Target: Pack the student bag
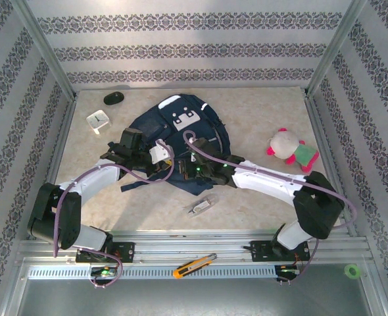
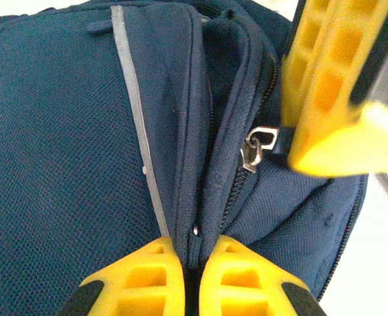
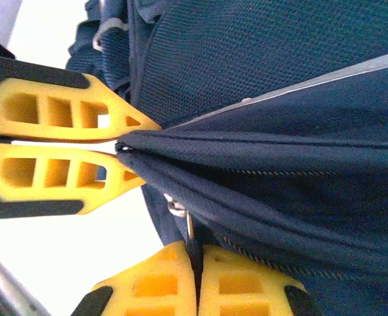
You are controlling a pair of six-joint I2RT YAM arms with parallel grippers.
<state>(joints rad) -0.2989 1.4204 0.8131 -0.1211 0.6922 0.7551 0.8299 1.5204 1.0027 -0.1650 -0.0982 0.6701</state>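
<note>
Pinching fabric of the student bag (image 2: 56, 151), left hand (image 2: 191, 257) and right hand (image 3: 196, 260).

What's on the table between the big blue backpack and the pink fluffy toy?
Nothing. In the top external view, the stretch of beige tabletop between the student bag and the plush toy is bare.
</note>
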